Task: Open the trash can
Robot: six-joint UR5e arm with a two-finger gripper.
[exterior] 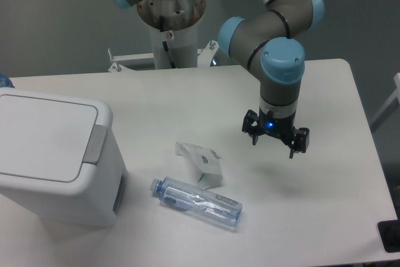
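White trash can [53, 154] at the left edge of the table [325, 179], boxy, rounded at the corners, upright. Flat white lid [44, 136] down and closed, level with the rim. Grey push tab [95, 144] on the lid's edge facing the middle of the table. A dark rectangular recess low on the can's wall on that same side.

Just beside the trash can, toward the table's middle, a clear bottle [197, 201] on its side, capped end pointing at the can and close to its lower corner but apart from it. Behind the bottle, farther from the near table edge, a small white carton [201, 162], crumpled and tilted, its lower corner close to the bottle; contact between them cannot be told.

Well apart from the trash can, past bottle and carton, the gripper [276, 141] above the tabletop, pointing down, a blue light glowing on its body. Fingers [252, 129] spread wide, nothing between them, touching nothing. Soft shadow on the table just under and beside it.

Arm [278, 29] with grey tubes and blue joint caps reaching down from the far side of the table, its white mounting post [172, 42] standing behind the far edge, well behind the trash can.
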